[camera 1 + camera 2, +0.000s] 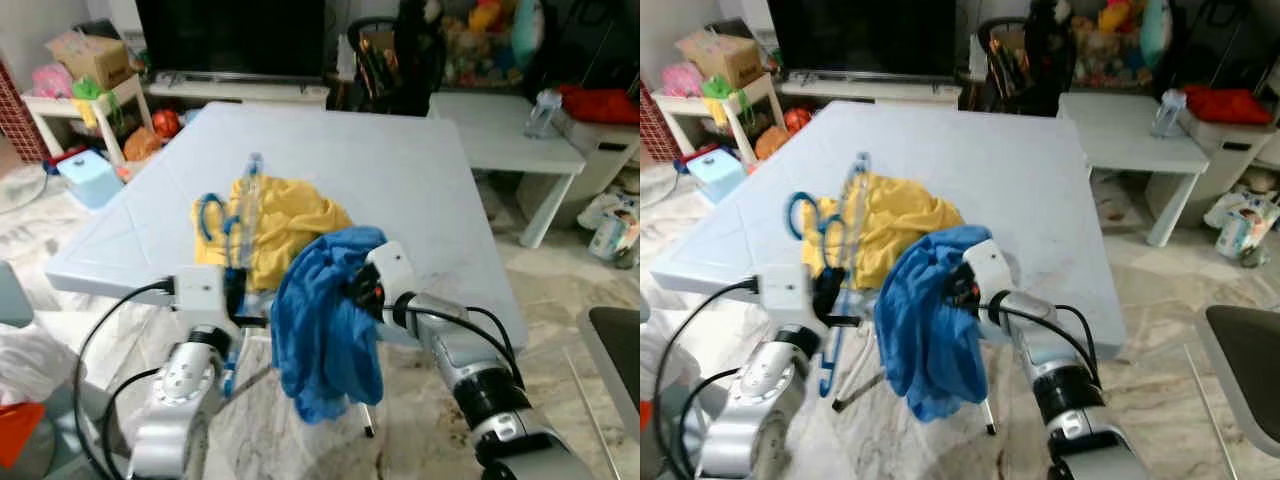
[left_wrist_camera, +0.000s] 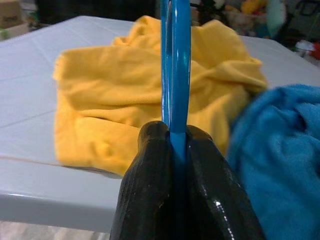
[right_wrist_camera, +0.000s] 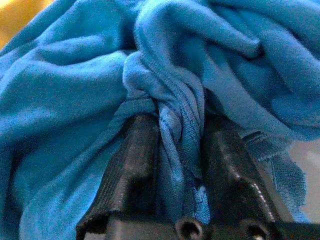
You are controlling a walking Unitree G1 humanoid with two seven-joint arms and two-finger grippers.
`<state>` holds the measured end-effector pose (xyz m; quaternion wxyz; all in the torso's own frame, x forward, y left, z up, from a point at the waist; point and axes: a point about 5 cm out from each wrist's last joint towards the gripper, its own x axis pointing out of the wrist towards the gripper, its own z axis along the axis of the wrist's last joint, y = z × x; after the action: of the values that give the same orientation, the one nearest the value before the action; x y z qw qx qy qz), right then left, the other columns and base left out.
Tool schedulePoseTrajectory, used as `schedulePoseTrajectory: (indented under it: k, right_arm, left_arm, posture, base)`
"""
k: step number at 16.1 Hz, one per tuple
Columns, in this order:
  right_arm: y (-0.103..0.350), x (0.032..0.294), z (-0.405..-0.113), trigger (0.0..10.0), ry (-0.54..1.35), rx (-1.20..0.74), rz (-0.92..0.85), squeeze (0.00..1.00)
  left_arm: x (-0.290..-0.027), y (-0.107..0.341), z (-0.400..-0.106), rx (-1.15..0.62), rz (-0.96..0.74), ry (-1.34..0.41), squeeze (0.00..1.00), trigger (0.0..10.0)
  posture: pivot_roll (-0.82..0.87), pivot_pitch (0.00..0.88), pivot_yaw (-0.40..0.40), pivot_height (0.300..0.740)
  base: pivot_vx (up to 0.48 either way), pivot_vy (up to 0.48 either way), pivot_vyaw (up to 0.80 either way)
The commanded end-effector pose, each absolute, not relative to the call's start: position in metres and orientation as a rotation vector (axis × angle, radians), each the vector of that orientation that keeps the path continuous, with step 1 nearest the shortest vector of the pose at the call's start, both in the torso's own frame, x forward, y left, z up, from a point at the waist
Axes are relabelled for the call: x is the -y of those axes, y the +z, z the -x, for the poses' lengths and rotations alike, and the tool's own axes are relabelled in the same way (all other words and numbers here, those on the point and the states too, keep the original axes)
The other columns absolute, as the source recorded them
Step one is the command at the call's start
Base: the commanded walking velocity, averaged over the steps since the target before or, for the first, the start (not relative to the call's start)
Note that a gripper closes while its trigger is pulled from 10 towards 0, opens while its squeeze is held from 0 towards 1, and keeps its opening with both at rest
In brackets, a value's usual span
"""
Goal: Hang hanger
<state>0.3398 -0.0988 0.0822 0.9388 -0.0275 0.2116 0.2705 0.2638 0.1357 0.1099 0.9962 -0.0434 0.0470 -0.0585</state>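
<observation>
A blue plastic hanger (image 2: pixel 175 60) is pinched between the two black fingers of my left gripper (image 1: pixel 237 292) at the near edge of the white table (image 1: pixel 400 170). The hanger's hook end (image 1: pixel 209 216) lies over a crumpled yellow garment (image 1: pixel 285 225) on the tabletop. My right gripper (image 3: pixel 175 150) is shut on a bunched fold of a blue garment (image 1: pixel 325 325), which hangs off the table's front edge beside the hanger. The blue cloth hides most of the right gripper's fingers in the eye views.
A dark TV (image 1: pixel 230 35) on a low stand is behind the table. A white bench (image 1: pixel 505 130) with a bottle stands at back right, a black chair (image 1: pixel 390 60) behind. Boxes and toys crowd the left. Marble floor (image 1: pixel 560 280) lies around.
</observation>
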Motion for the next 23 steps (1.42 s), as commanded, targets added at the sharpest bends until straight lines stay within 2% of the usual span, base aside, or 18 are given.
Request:
schedulePoseTrajectory:
  k: [1,4,7,9,10,12,15,16,18,19,20,21,22,23]
  right_arm:
    - [0.101,0.096,-0.353,0.0,0.492,-0.361,0.032,0.0]
    - [0.126,0.085,-0.372,0.0,0.42,-0.277,-0.029,0.0]
    - [0.207,0.059,-0.404,0.0,0.389,-0.039,-0.114,0.0]
    - [0.248,0.055,-0.413,0.0,0.359,0.066,-0.146,0.0]
    - [0.285,0.056,-0.418,0.0,0.316,0.176,-0.196,0.0]
    - [0.326,0.061,-0.419,0.0,0.288,0.292,-0.211,0.0]
    - [0.353,0.065,-0.418,0.0,0.282,0.358,-0.199,0.0]
    - [0.347,0.067,-0.42,0.0,0.273,0.34,-0.16,0.0]
    - [0.3,0.068,-0.423,0.0,0.282,0.198,-0.014,0.0]
    - [0.259,0.07,-0.422,0.6,0.308,0.062,0.095,0.0]
    - [0.224,0.073,-0.418,8.4,0.344,-0.054,0.163,0.0]
    - [0.188,0.078,-0.411,10.0,0.392,-0.152,0.254,0.0]
    - [0.163,0.085,-0.403,10.0,0.431,-0.223,0.265,1.0]
    - [0.145,0.093,-0.397,10.0,0.471,-0.268,0.309,1.0]
  left_arm:
    - [-0.138,0.113,-0.266,-0.084,0.084,-0.113,0.0,10.0]
    - [-0.137,0.114,-0.266,-0.079,0.091,-0.116,0.0,10.0]
    - [-0.135,0.113,-0.265,-0.078,0.096,-0.112,0.0,10.0]
    - [-0.135,0.113,-0.263,-0.076,0.096,-0.101,0.0,10.0]
    - [-0.139,0.113,-0.262,-0.073,0.095,-0.075,0.0,10.0]
    - [-0.146,0.115,-0.262,-0.06,0.084,-0.041,0.0,10.0]
    - [-0.147,0.118,-0.267,-0.041,0.082,-0.031,0.0,10.0]
    - [-0.147,0.12,-0.268,-0.033,0.082,-0.027,0.0,10.0]
    - [-0.146,0.119,-0.267,-0.032,0.083,-0.025,0.0,10.0]
    - [-0.145,0.118,-0.266,-0.033,0.084,-0.028,0.0,10.0]
    - [-0.144,0.118,-0.266,-0.035,0.083,-0.032,0.0,10.0]
    - [-0.144,0.117,-0.267,-0.038,0.081,-0.043,0.0,10.0]
    - [-0.143,0.117,-0.268,-0.039,0.079,-0.052,0.0,10.0]
    - [-0.144,0.118,-0.27,-0.039,0.077,-0.057,0.0,10.0]
  posture:
    - [0.02,0.0,-0.058,0.74]
    - [0.02,0.0,-0.064,0.74]
    - [0.03,0.0,-0.083,0.74]
    - [0.05,0.0,-0.103,0.74]
    - [0.06,0.0,-0.114,0.74]
    - [0.09,0.0,-0.131,0.74]
    - [0.09,0.0,-0.143,0.74]
    - [0.09,0.0,-0.147,0.74]
    - [0.09,0.0,-0.145,0.74]
    - [0.09,0.0,-0.138,0.74]
    - [0.08,0.0,-0.129,0.74]
    - [0.08,0.0,-0.123,0.74]
    - [0.08,0.0,-0.116,0.74]
    - [0.07,0.0,-0.106,0.74]
  base:
    - [0.0,0.0,0.0]
    - [0.0,0.0,0.0]
    - [0.0,0.0,0.0]
    - [0.0,0.0,0.0]
    - [0.0,0.0,0.0]
    - [0.0,0.0,0.0]
    - [0.0,0.0,0.0]
    - [0.0,0.0,0.0]
    - [0.0,0.0,0.0]
    - [0.0,0.0,0.0]
    - [0.0,0.0,0.0]
    - [0.0,0.0,0.0]
    - [0.0,0.0,0.0]
    - [0.0,0.0,0.0]
